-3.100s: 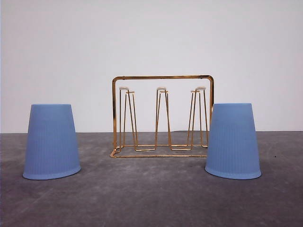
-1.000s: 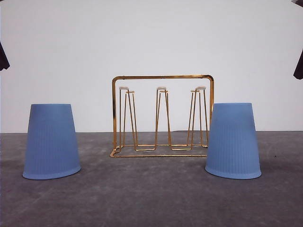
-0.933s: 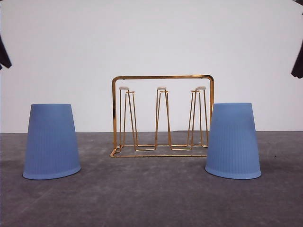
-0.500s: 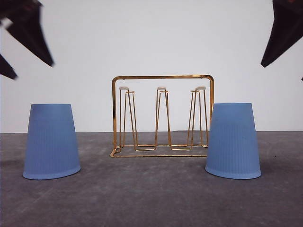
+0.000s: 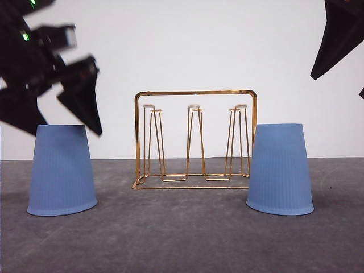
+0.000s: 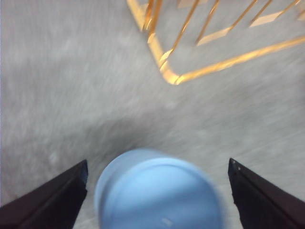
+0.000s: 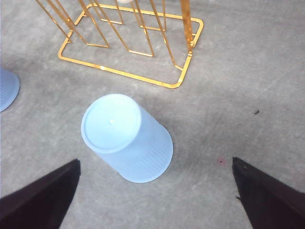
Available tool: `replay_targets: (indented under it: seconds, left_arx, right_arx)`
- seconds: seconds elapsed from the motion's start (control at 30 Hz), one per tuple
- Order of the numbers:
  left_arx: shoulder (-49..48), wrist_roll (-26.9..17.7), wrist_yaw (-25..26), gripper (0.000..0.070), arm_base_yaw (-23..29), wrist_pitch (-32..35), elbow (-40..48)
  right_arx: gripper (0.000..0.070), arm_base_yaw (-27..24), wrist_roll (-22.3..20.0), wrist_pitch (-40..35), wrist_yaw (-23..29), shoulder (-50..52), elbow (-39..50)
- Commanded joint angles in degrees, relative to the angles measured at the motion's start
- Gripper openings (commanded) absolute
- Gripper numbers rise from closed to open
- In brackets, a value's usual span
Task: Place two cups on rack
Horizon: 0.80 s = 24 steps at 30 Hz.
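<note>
Two light blue cups stand upside down on the grey table, the left cup (image 5: 61,170) and the right cup (image 5: 280,169) flanking the gold wire rack (image 5: 195,139). My left gripper (image 5: 66,126) is open, its dark fingers straddling the top of the left cup (image 6: 157,191); the view is blurred. My right gripper (image 5: 338,85) hangs open high above the right cup (image 7: 126,136). In the right wrist view the rack's base (image 7: 143,71) lies beyond that cup, and the other cup (image 7: 7,88) shows at the edge. The rack's corner (image 6: 209,67) appears in the left wrist view.
A plain white wall stands behind the grey table (image 5: 182,239). The rack's white-tipped prongs (image 5: 194,107) carry nothing.
Both arms came into view from the upper corners. The left gripper moved inward to the top of the left cup. The right gripper has stayed high for the last half second.
</note>
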<state>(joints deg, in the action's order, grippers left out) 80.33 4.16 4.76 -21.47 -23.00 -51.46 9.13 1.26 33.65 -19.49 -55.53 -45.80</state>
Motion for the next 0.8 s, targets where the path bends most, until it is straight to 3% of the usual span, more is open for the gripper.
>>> replay_targets:
  seconds: [0.0,0.1,0.23,0.3,0.47,0.77]
  left_arx:
    - [1.7,0.4,-0.5,0.0564,-0.3,0.3,-0.8]
    - [2.8,0.4,-0.4,0.0548,-0.3,0.2,-0.8]
    - [2.7,0.4,-0.3,0.0364,-0.6,0.0,-0.8]
    - [2.7,0.7,-0.2,0.0317,-0.8,-0.2,-1.1]
    - [2.7,0.8,2.0,0.0308,-2.2,-2.7,-6.5]
    - [2.7,-0.9,2.8,0.031,-4.7,-8.6,-27.4]
  right_arx:
    - [0.0649,0.2,-0.7,-0.5,0.0,-0.2,-1.2]
    - [0.0649,0.2,-0.7,-0.5,0.0,-0.2,-1.2]
    - [0.0649,0.2,-0.7,-0.5,0.0,-0.2,-1.2]
    - [0.0649,0.2,-0.7,-0.5,0.0,-0.2,-1.2]
    - [0.0649,0.2,-0.7,-0.6,0.0,-0.2,-1.2]
    - [0.0649,0.2,-0.7,-0.4,-0.1,-0.2,-1.2]
